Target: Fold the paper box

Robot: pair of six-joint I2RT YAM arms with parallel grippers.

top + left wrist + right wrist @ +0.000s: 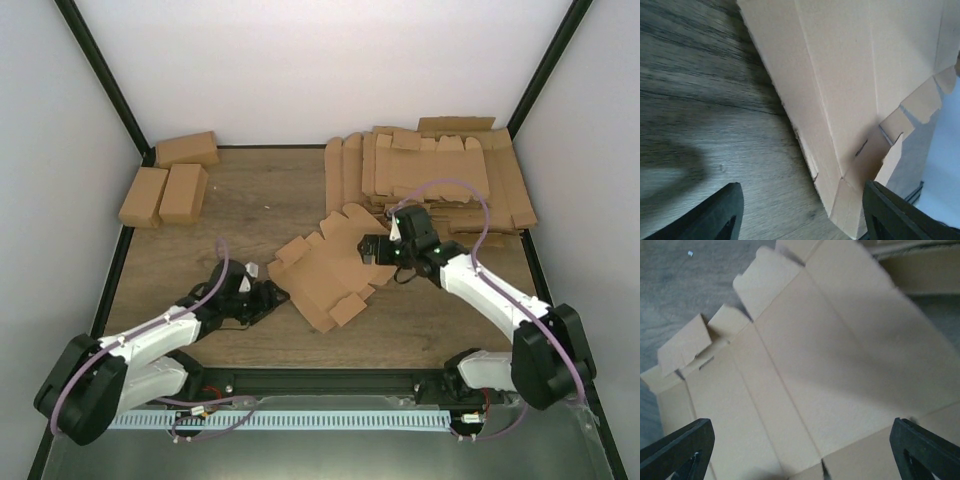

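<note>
- The left gripper point(266, 297) was seen closest to the near edge of the bench point(250, 210), left of centre and low over the wood. Its jaws were spread apart and nothing was clamped between them.
- The paper box point(325, 268) was laid just to the right of that gripper, about mid-bench. It was an unfolded sheet, mostly flat, with a few small flaps raised. In the left wrist view its near-left edge and a corner flap were reached into the gap between the fingers point(715, 215) but were not pinched.
- The sheet was set askew to the bench edges. Its long axis could not be settled firmly from these views.
- The right gripper point(380, 250) was held over the far-right part of the sheet, its jaws released wide above a creased panel. Contact with the card could not be told.
- Both arms were judged about equally near. The left was better placed to lift an edge, the right to press down on a crease.
- At the far right corner a stack of flat blanks point(440, 170) was piled.
- At the far left corner three folded cartons point(168, 185) were gathered.
</note>
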